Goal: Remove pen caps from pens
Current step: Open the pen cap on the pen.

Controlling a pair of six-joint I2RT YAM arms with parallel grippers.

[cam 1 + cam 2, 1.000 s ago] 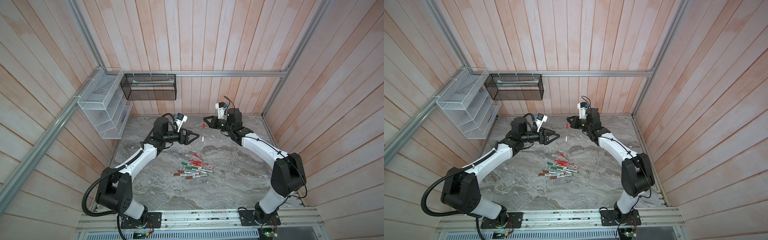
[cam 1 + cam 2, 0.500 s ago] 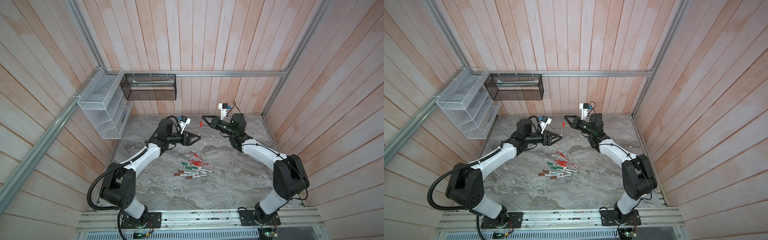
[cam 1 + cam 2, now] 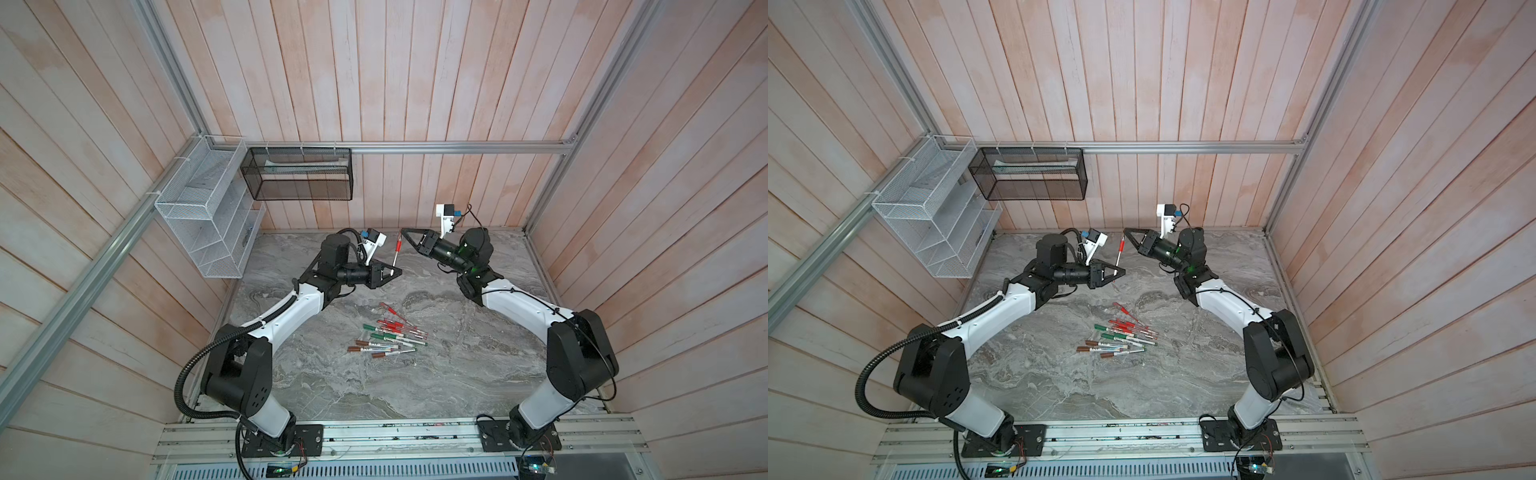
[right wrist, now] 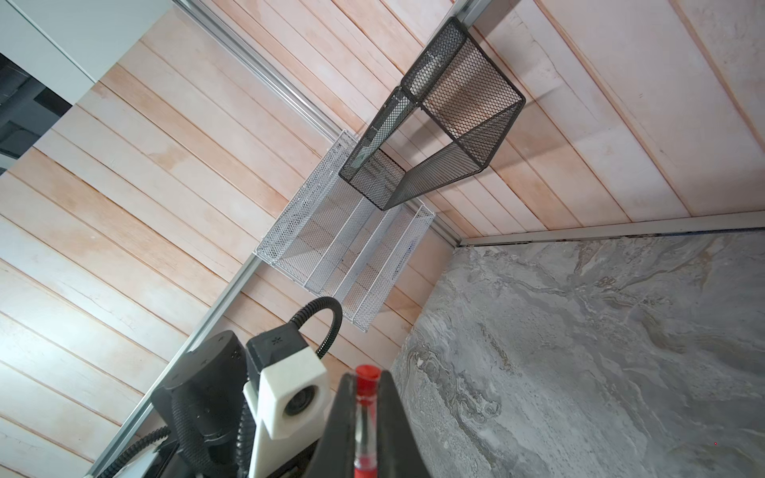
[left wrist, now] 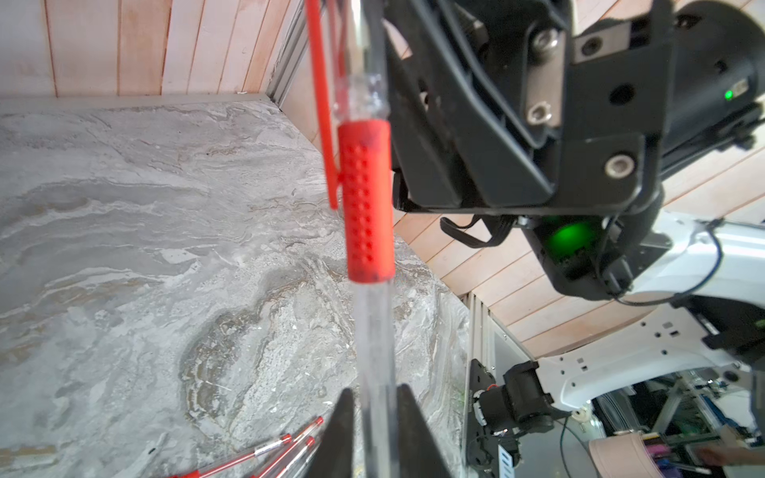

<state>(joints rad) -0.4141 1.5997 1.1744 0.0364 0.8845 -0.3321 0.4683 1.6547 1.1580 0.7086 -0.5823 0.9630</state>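
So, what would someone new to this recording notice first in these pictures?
A single red-trimmed pen is held in the air over the back of the marble table, with the left pincer shut on its clear barrel low down and the right pincer shut on its upper end. Nearer the robot's bases, a loose pile of pens lies mid-table.

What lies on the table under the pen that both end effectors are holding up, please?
Only bare marble table shows beneath the pen; the pile of pens lies apart from that spot. The left end effector covers a small patch.
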